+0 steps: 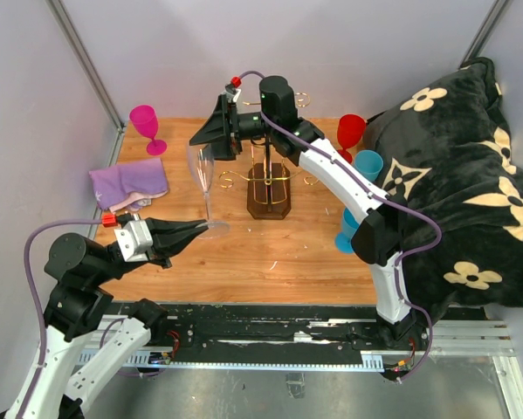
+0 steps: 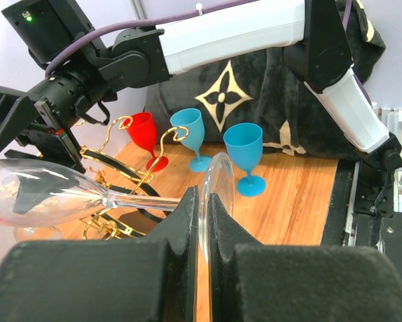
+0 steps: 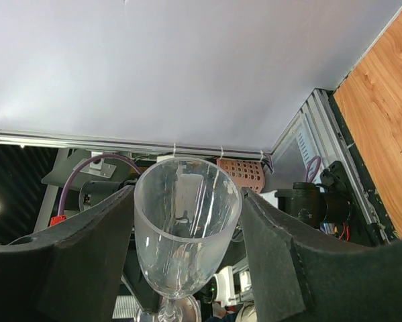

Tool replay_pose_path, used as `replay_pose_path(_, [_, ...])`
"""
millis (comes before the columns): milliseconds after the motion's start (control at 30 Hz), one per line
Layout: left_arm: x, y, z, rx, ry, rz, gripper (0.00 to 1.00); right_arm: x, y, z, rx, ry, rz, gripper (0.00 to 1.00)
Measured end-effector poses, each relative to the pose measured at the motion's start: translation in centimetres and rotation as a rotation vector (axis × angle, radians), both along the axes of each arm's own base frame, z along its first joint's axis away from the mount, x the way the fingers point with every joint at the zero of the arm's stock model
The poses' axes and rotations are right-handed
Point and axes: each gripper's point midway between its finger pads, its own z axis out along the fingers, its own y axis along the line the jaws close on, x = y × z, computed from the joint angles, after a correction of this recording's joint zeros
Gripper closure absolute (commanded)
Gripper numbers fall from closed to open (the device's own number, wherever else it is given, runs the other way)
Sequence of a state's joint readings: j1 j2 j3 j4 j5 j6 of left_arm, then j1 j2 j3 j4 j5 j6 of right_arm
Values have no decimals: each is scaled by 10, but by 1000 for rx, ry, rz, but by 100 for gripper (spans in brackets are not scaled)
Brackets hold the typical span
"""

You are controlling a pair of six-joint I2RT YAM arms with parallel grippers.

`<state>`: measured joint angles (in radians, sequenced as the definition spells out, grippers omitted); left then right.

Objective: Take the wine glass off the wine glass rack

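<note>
Top external: the wine glass (image 1: 201,166) is in mid-air left of the wine glass rack (image 1: 268,188), apart from it.
Left claw (image 2: 204,201): pinched shut on the glass's foot.
Right claw (image 3: 187,194): closing around the bowl.
Handling: probably light, thin, brittle and slick; gentle pressure looks wisest.

Top external camera: mounted above and behind the arm bases, looking steeply down from far enough to take in the whole table (image 1: 244,262), with the wine glass rack (image 1: 268,196) near centre. Left wrist camera: low and close, facing across the table past the left gripper (image 2: 202,198) toward the rack and blue goblets (image 2: 244,147). Right wrist camera: closest, facing the grey wall (image 3: 187,67), with the right gripper (image 3: 187,194) framing the wine glass (image 3: 187,235). All three views share that glass.
</note>
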<state>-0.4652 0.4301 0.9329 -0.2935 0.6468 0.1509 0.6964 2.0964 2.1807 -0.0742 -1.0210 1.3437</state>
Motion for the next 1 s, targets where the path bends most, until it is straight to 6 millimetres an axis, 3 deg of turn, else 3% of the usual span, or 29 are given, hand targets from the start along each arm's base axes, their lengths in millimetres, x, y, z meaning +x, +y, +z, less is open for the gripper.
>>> replay_pose_path(300, [1, 1, 3, -13, 7, 7, 68, -1, -1, 5, 10, -13, -2, 43])
replay_pose_path(400, [0, 2, 8, -26, 0, 12, 63, -1, -1, 5, 11, -14, -3, 47])
replay_pose_path(767, [-1, 2, 13, -42, -3, 13, 62, 0, -1, 7, 22, -24, -6, 55])
replay_pose_path(1000, [0, 3, 14, -47, -2, 20, 61, 1, 0, 16, 57, -36, -10, 55])
